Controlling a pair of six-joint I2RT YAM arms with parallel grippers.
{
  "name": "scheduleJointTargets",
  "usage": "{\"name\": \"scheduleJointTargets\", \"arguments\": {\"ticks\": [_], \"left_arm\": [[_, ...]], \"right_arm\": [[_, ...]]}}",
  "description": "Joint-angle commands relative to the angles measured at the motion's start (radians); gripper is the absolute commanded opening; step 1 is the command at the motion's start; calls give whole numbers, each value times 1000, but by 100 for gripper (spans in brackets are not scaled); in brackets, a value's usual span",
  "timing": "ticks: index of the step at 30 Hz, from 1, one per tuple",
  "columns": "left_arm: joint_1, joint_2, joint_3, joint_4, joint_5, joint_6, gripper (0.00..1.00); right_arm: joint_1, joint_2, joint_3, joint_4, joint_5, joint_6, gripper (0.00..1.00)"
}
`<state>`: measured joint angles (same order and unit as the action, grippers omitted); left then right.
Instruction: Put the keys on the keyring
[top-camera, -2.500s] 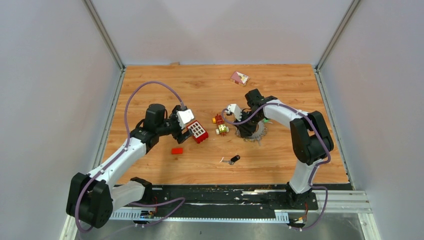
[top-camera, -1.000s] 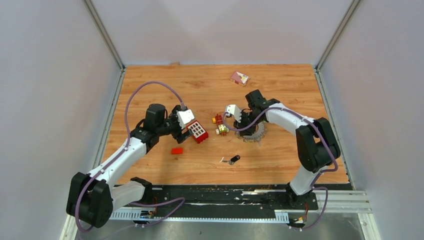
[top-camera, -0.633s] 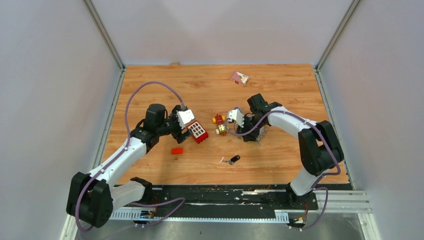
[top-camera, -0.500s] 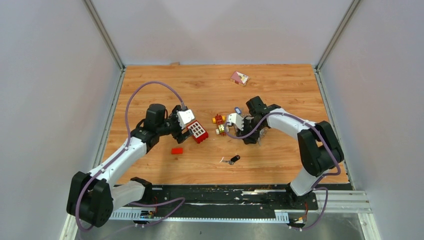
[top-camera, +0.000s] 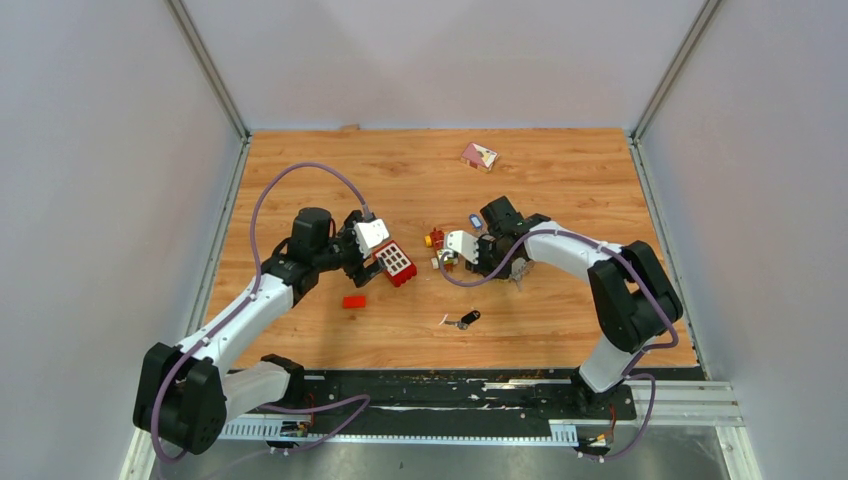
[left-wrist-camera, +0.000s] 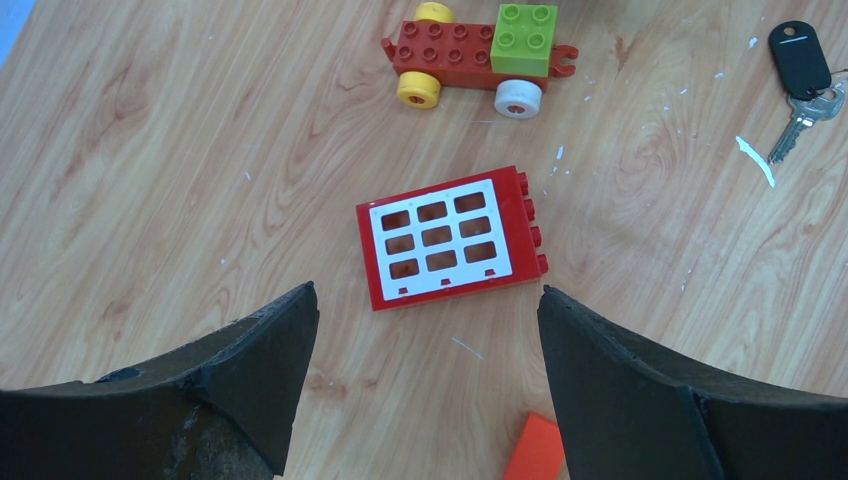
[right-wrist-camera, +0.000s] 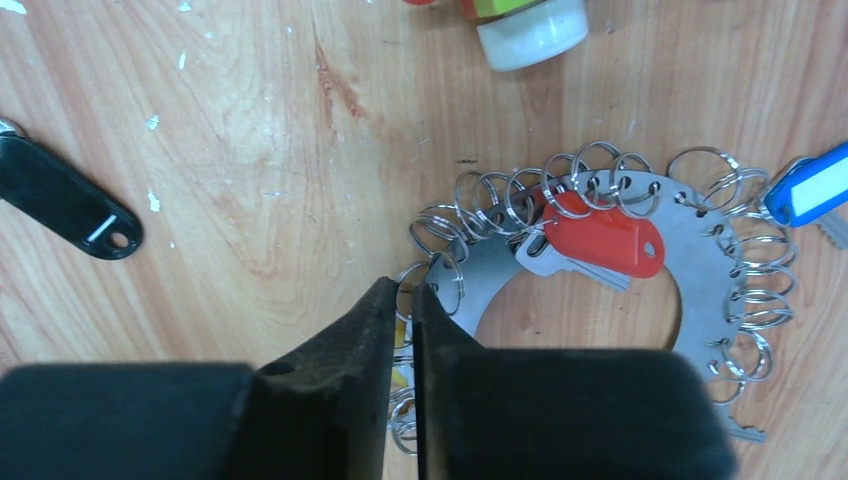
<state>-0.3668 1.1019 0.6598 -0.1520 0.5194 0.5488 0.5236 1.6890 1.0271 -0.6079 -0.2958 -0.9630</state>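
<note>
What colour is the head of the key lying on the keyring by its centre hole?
Silver; the key shows best in the right wrist view.

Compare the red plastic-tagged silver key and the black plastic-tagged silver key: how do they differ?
Colour: the red plastic-tagged silver key has a red tag; the black plastic-tagged silver key has a black one.
Place: the red one lies on the flat grey metal keyring; the black one lies on the bare wooden table, apart from it.
Both lie flat and have oblong tags.
</note>
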Motion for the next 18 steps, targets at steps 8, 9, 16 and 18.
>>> {"name": "scheduleJointTargets", "arguments": {"ticks": [8,9,16,18], "left_arm": [[-4,7,3,29,17,14,88],[-4,7,3,28,17,14,88],[-5,11,8,29,32,18,88],[-4,13,11,32,49,23,87]], "right_arm": [[7,-43,24,48,1,9,0],[7,-42,32,39,-5,9,0],[-20,-46,108,-70,-134,24,0],[-39,-54,134,-105,-194,26,0]]}}
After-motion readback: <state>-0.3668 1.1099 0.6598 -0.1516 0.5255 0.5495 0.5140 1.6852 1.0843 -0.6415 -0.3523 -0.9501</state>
